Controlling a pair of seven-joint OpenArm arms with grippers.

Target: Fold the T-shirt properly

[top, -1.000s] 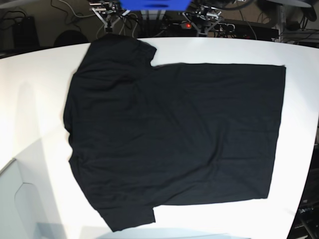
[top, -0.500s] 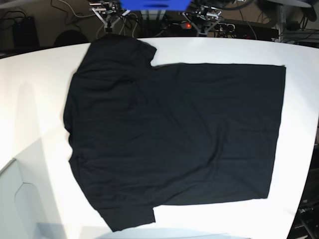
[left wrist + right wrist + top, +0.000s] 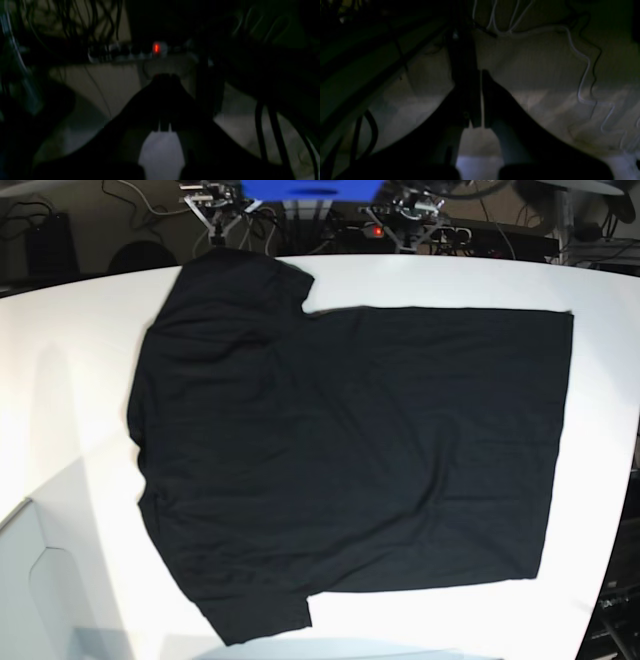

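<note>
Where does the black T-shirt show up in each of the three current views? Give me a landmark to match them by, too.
Base: the T-shirt fills most of the picture, from upper left to the right side.
Left wrist: not seen.
Right wrist: not seen.
Shared landmark: loose cables, top left in base, top left in left wrist, top centre in right wrist.

Dark scene; pale cord [image 3: 586,60] winding at right; claw [image 3: 482,125] centre, fingertips together.

black t-shirt [image 3: 350,440] spread out, slightly wrinkled, on white table [image 3: 70,380].
</note>
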